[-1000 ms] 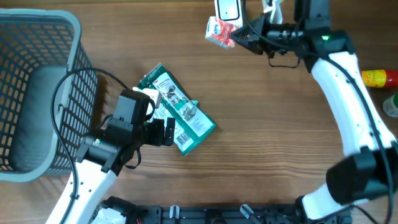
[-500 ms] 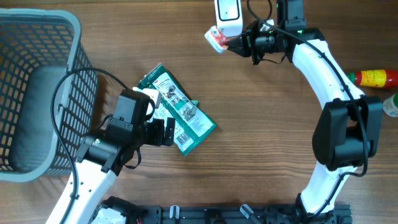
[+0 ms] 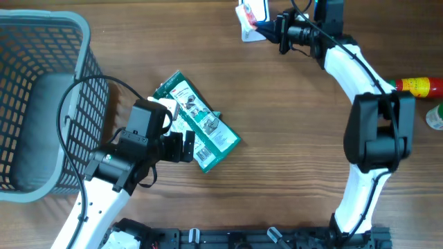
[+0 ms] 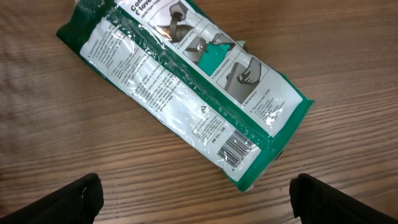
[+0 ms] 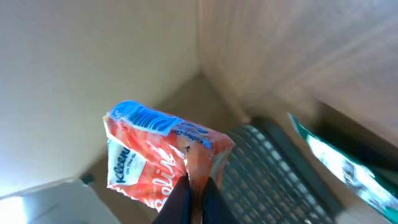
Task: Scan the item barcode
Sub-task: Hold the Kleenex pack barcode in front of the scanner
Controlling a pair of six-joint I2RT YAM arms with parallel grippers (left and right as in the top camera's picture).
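A small orange-red Kleenex tissue pack (image 3: 244,16) hangs at the table's far edge, right beside a white scanner (image 3: 258,7). My right gripper (image 3: 268,28) is shut on it. In the right wrist view the pack (image 5: 155,158) dangles by a pinched fold between the shut fingers of that gripper (image 5: 194,194), a blue patch on its upper corner. A green and white packet (image 3: 197,121) lies flat on the wood at centre left. My left gripper (image 4: 199,199) hovers open just in front of this packet (image 4: 186,81), whose barcode (image 4: 238,148) faces up.
A grey wire basket (image 3: 41,104) fills the left side, close behind my left arm. A red and yellow bottle (image 3: 422,86) and a green one (image 3: 436,116) sit at the right edge. In the right wrist view the basket (image 5: 267,168) shows behind the pack.
My right arm has carried the tissue pack lower and further out, against the scanner at the far edge. The left arm and green packet have not moved.
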